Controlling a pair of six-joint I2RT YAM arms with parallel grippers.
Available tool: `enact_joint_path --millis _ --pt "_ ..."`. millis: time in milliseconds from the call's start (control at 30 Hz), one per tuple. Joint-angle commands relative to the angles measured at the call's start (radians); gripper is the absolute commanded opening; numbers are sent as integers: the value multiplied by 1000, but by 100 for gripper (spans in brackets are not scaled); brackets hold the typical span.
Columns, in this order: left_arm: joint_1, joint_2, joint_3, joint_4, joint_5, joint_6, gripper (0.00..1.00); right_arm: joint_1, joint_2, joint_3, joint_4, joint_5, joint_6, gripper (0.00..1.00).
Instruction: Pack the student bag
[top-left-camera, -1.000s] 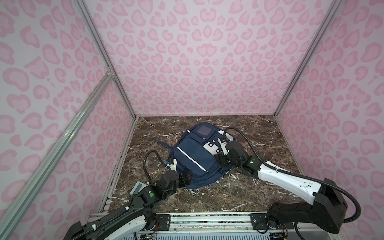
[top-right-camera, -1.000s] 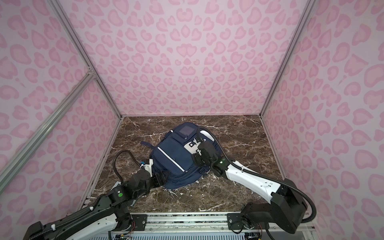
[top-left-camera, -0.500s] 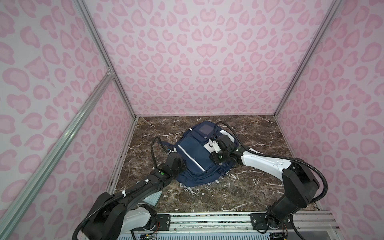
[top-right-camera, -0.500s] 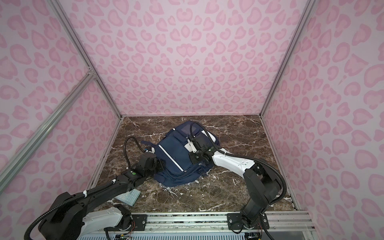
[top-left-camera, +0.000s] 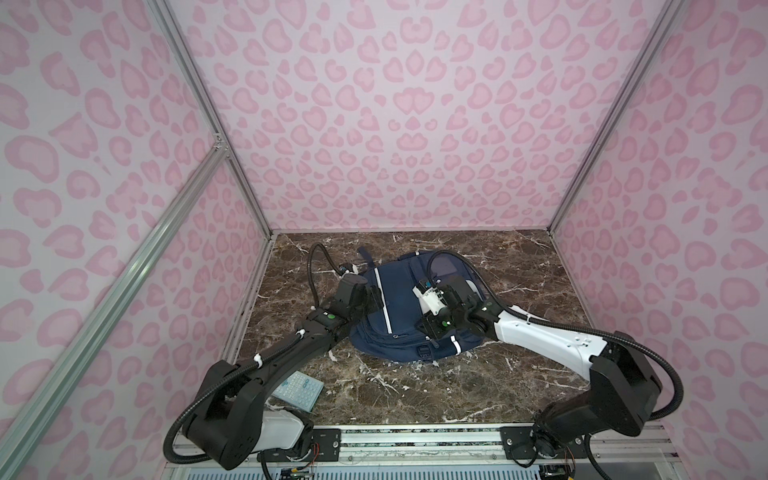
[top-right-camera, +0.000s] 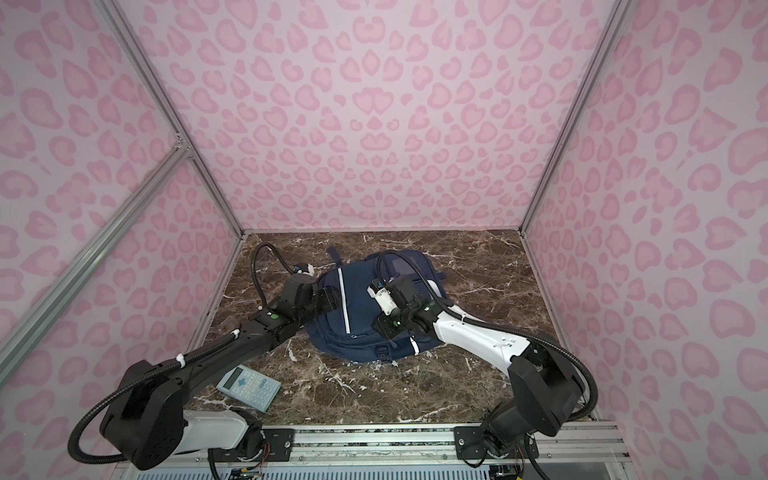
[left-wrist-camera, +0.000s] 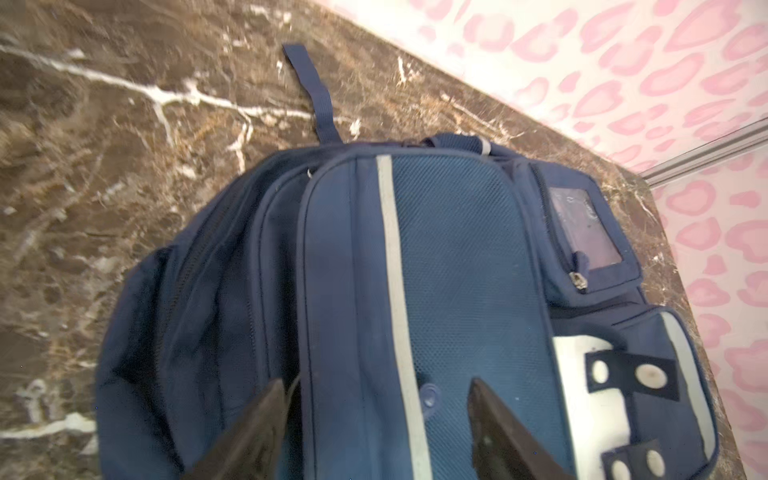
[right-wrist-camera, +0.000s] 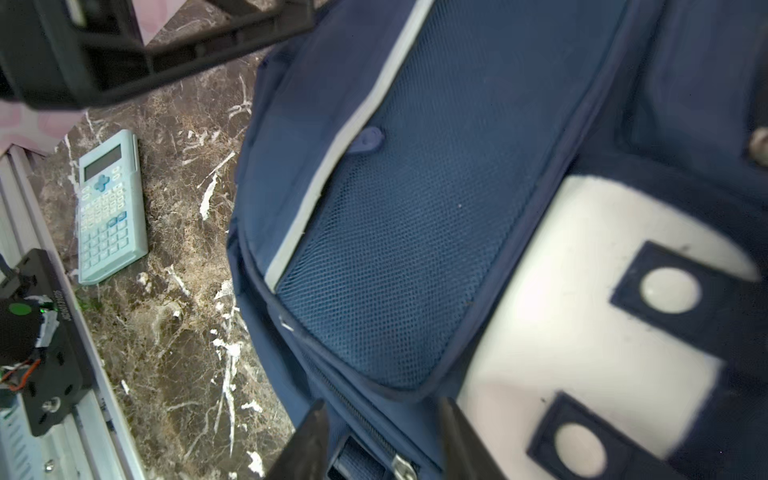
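Lying flat on its back toward the far middle of the tabletop (top-left-camera: 519, 270), the student bag (top-left-camera: 399, 307) shows its front: a white stripe (left-wrist-camera: 395, 291) down the mesh panel, a white patch (right-wrist-camera: 582, 311) with dark tabs, and a grey window pocket (left-wrist-camera: 582, 224). Its compartments look closed, and I see nothing poking out of it.

The left tool (left-wrist-camera: 378, 386) hangs just over the bag's left flank, released, its jaws set apart on either side of the panel's seam with no fabric pinched. The right tool (right-wrist-camera: 382, 411) hovers over the near right part, likewise released, its jaws straddling the lower zip line where a metal pull (right-wrist-camera: 401, 463) shows. Whether either fingertip brushes the cloth I cannot tell.

Well apart from the bag, near the left arm's base, a pale blue calculator (top-right-camera: 249, 386) lies on the tabletop, outside the bag.

My reading is that packing proper has not begun: the step in hand is getting the bag open. The next move likely calls for one tool to pin the soft fabric while the other nips the small pull and draws it along, since a limp bag will slide or bunch rather than unzip
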Motion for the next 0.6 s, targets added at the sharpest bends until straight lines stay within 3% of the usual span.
enact_joint_path --millis 0,133,167,233,300,400,567 --pt "-9 -96 -33 -66 -55 43 72 34 -46 -24 -16 254 -107 57" --pt "-36 -238 -166 -34 43 -26 60 39 -92 -95 127 344 -218 81" --pt "-46 -273 -214 8 101 -57 59 40 -82 -89 129 353 -261 82" --pt "-68 -315 -291 87 204 -94 64 43 -40 -40 66 329 -381 77" --pt "-96 -340 -329 115 265 -110 78 48 13 17 9 323 -461 75" --pt "-160 -371 -352 88 186 -122 92 59 61 37 -8 305 -548 73" --pt "-194 -344 -369 101 174 -155 95 90 94 45 -3 290 -616 71"
